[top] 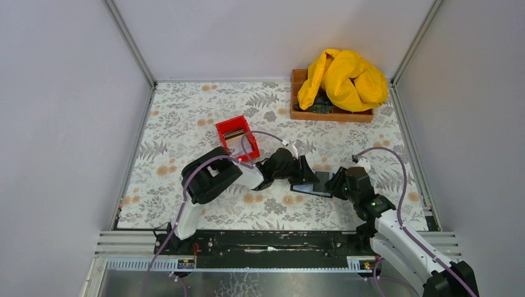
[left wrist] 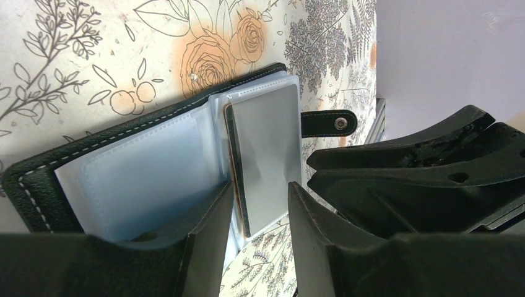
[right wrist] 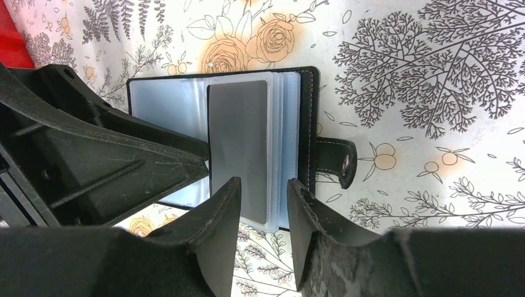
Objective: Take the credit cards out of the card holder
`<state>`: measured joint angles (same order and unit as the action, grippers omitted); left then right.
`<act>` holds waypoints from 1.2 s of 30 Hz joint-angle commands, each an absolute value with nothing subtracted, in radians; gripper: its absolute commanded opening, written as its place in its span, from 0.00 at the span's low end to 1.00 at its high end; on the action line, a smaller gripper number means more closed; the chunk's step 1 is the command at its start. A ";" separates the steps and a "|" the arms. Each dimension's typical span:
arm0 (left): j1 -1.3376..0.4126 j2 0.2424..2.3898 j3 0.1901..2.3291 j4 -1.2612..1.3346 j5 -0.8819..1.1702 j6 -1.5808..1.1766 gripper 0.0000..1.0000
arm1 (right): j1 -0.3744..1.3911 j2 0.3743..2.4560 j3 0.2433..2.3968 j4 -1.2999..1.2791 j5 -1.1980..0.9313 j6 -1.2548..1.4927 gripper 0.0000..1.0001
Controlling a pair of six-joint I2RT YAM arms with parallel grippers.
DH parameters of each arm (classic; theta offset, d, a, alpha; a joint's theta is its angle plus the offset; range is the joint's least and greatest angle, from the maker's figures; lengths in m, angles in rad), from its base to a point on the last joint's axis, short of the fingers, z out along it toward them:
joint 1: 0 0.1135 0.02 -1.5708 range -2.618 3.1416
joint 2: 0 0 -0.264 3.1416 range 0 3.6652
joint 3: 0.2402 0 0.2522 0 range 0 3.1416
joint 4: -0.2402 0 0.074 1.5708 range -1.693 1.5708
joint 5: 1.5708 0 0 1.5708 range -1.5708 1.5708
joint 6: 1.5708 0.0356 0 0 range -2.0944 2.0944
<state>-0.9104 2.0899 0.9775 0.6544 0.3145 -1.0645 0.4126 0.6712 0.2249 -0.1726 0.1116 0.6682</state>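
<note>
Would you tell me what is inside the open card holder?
In the card holder, a grey card shows among clear sleeves, a tan edge beside it. Any further cards are covered.

The card holder [top: 311, 185] is laid open on the counter [top: 186, 111], toward the near right; a card [right wrist: 238, 142] is lodged in a sleeve near its middle, one end seen between the left jaws; the left jaws are set at the holder's left, the right jaws at its right; a bin [top: 226, 127] is placed behind and left; a tray [top: 297, 114] is set in the far right corner, a bundle [top: 343, 77] heaped on it.
</note>
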 commanded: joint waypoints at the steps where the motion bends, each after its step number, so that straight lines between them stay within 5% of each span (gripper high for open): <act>1: -0.910 2.153 0.959 0.557 0.309 -1.042 0.46 | 0.419 0.666 0.224 -0.134 0.089 0.652 0.41; 36: -0.910 2.180 0.970 0.556 0.318 -1.043 0.46 | 0.419 0.714 0.231 -0.082 -0.028 0.586 0.40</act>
